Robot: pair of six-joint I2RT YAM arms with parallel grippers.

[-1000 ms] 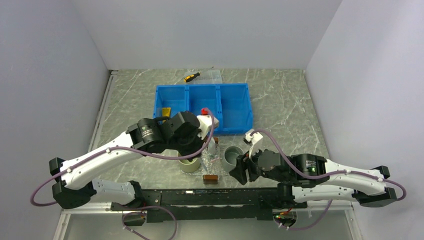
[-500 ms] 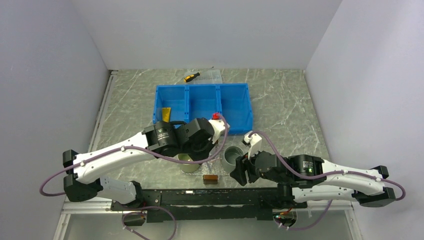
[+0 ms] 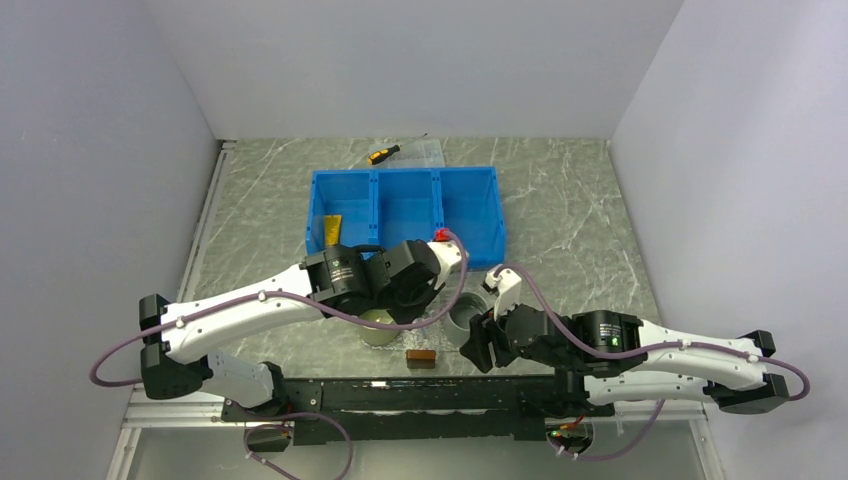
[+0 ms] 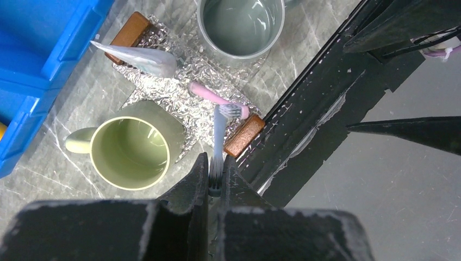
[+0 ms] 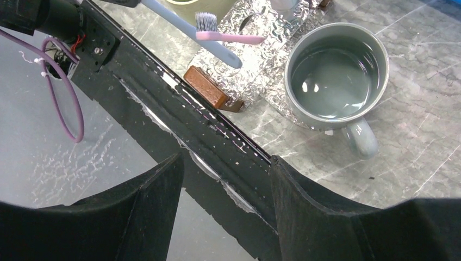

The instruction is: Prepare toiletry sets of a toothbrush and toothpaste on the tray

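The left jaws clench a pale toothbrush (image 4: 218, 136) above the tray (image 4: 174, 103) (a pink toothbrush (image 4: 209, 97) lies there); the right jaws are released.

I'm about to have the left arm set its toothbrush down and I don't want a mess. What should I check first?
1. The left gripper is shut on the pale toothbrush: ok.
2. Brush tip over the tray: ok.
3. Landing spot free: not ok, the pink toothbrush lies under the tip.
4. The toothpaste is on the tray: ok.
5. The right gripper is open, clear of the tray: ok.
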